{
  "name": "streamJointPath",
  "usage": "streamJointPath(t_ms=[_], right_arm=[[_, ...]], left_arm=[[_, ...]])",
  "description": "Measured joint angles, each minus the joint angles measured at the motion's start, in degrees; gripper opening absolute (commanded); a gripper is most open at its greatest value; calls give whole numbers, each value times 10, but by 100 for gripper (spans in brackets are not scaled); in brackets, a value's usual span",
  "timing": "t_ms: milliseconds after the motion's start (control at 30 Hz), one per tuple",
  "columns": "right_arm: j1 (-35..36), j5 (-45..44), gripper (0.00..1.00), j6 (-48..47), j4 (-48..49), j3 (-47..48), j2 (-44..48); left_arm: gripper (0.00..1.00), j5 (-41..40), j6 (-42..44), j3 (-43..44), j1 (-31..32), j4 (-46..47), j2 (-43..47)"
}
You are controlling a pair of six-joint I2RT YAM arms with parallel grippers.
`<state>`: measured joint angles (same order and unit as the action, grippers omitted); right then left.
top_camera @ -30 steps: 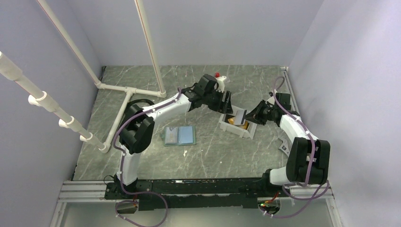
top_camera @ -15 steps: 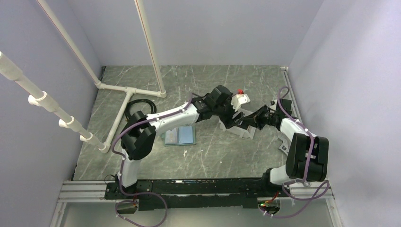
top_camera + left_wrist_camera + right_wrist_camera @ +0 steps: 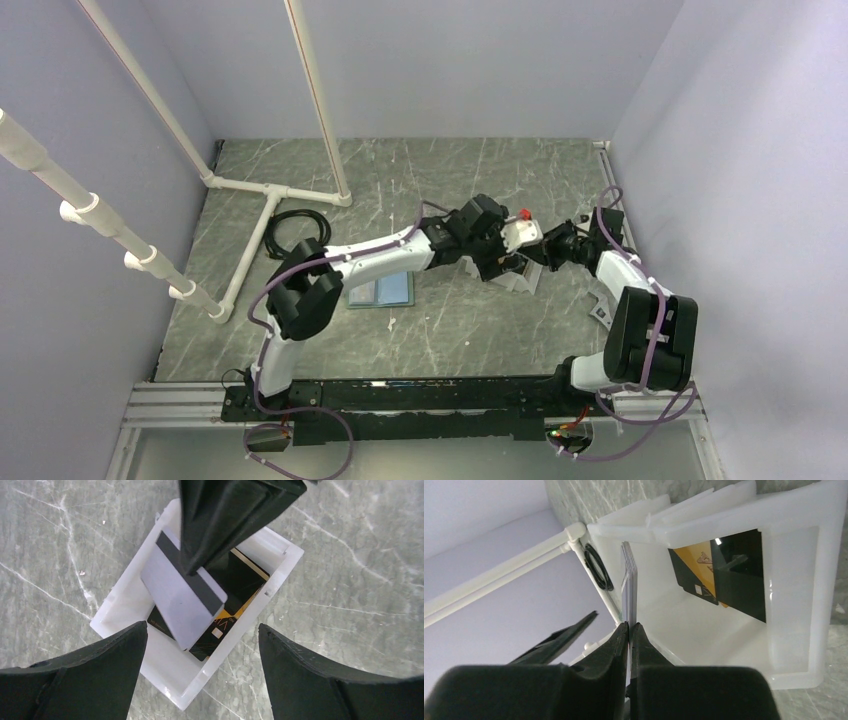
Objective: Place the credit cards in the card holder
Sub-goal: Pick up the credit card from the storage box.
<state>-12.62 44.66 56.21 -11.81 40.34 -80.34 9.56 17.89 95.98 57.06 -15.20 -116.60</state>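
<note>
My right gripper [image 3: 629, 625] is shut on a pale whitish credit card [image 3: 629, 575], seen edge-on here. In the left wrist view that card [image 3: 180, 600] shows its dark stripe and hangs tilted over the white bin [image 3: 240, 647]. A second credit card [image 3: 227, 622], black and orange-yellow, lies flat inside the bin. My left gripper [image 3: 202, 626] hovers open directly above the bin, its fingers [image 3: 75, 680] either side of the held card and not touching it. The card holder [image 3: 380, 290] lies open on the table, light blue side up, left of both grippers [image 3: 500, 262].
The white open-fronted bin [image 3: 520, 282] sits right of centre on the grey marble table. White pipe frames [image 3: 270, 190] stand at the back left, with a black cable coil [image 3: 290, 225] beside them. A small pale part [image 3: 600, 310] lies near the right arm.
My left arm has swung right from behind the bin to just above it, jaws spreading wider. My right gripper kept hold of the pale card and stayed about where it was.
</note>
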Motion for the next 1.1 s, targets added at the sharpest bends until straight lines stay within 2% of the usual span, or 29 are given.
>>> streamJointPath(t_ms=[133, 233, 400, 500, 567, 700, 767, 833, 1000, 1100], right_arm=[[0, 4, 0, 22, 1, 0, 11], [0, 4, 0, 27, -3, 0, 14], [0, 0, 0, 28, -18, -3, 29], [0, -2, 0, 25, -25, -4, 40], [0, -10, 0, 23, -24, -4, 50], [-1, -17, 0, 19, -26, -6, 59], [0, -17, 0, 19, -27, -7, 58], [0, -17, 0, 19, -27, -7, 56], [0, -16, 0, 22, -26, -7, 47], [-1, -16, 0, 28, -23, -5, 45]], left_arm=[[84, -50, 29, -21, 24, 29, -9], [77, -94, 48, -26, 39, 52, -24], [46, -149, 65, -30, 51, 81, -34], [32, -183, 70, -30, 52, 106, -34], [34, -190, 69, -33, 52, 118, -34], [54, -193, 68, -37, 56, 125, -34], [55, -184, 64, -37, 56, 125, -34], [50, -178, 63, -37, 55, 123, -34], [22, -180, 64, -37, 54, 124, -34], [9, -186, 68, -34, 55, 124, -40]])
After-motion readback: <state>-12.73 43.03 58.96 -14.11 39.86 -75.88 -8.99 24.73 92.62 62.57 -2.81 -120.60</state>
